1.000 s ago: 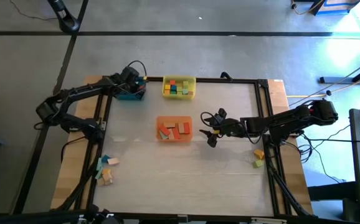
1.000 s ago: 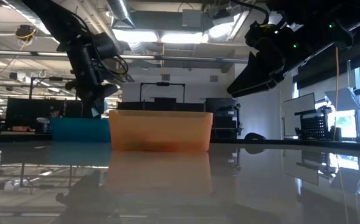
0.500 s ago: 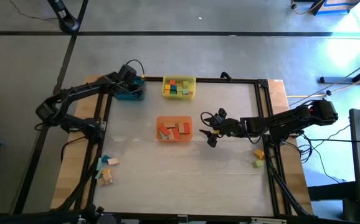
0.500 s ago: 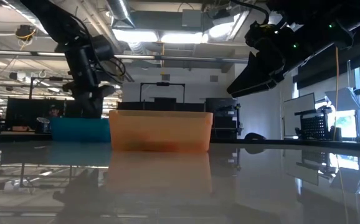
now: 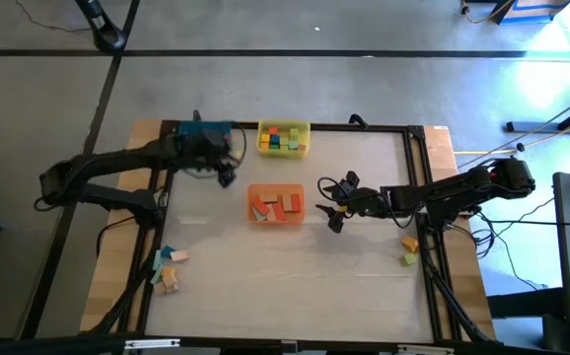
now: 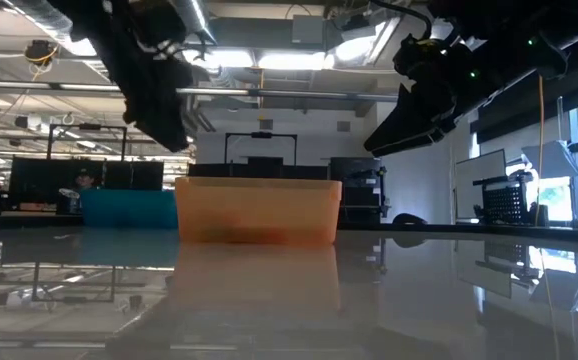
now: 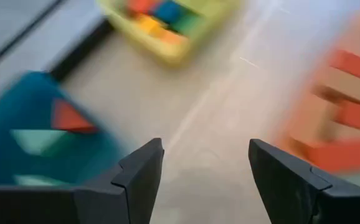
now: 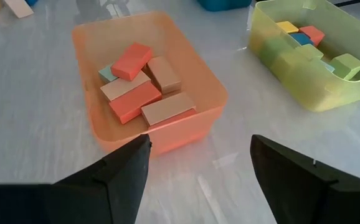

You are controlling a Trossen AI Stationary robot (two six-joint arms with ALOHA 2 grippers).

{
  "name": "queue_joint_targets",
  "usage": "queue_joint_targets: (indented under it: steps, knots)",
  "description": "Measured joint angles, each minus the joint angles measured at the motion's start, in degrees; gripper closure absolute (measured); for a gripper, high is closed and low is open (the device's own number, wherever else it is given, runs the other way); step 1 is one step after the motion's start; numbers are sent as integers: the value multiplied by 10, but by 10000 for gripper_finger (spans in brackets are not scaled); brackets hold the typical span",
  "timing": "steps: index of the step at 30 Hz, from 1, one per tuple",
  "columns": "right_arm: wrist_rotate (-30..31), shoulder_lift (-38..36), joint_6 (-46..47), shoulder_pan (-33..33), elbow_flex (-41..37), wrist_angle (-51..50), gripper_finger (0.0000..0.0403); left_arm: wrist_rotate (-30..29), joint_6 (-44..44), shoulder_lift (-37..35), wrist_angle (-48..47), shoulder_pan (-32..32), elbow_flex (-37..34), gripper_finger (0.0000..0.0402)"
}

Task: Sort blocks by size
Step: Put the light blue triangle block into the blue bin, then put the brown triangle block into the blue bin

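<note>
The blocks lie sorted in three trays: a blue tray [image 5: 198, 129] at the far left holds a red wedge [image 7: 71, 118] and a pale green block, a yellow tray [image 5: 283, 138] holds small blocks, and an orange tray [image 5: 275, 204] holds larger red and wood blocks [image 8: 144, 84]. Loose blocks lie on the table top at the left [image 5: 167, 268] and at the right [image 5: 409, 250]. My left gripper [image 5: 228, 177] is open and empty, in the air between the blue and orange trays [image 7: 205, 149]. My right gripper [image 5: 330, 207] is open and empty, right of the orange tray [image 8: 198, 146].
A black frame [image 5: 418, 187] borders the table top. Cables run by the right edge. Bare table top lies in front of the orange tray [image 5: 285, 281]. The room beyond shows desks and equipment in the low view [image 6: 259, 160].
My left gripper has left the blue tray, rising and swinging toward the table's near edge and right, and now hangs between the blue and orange trays. The right arm has kept still.
</note>
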Motion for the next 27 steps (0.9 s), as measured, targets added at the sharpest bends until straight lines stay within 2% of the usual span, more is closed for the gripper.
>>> queue_joint_targets:
  steps: [4,14,21,27]
  knots:
    - [0,0,0,0,0,0,127,3,-62,0,-59,-103,0,177]
    - [-1,0,0,0,0,0,127,41,-299,3,-219,-338,0,176]
    - [-1,0,0,0,0,0,127,90,-426,7,-221,-466,-35,176]
    - [-1,0,0,0,0,0,127,116,-479,35,-220,-538,-56,176]
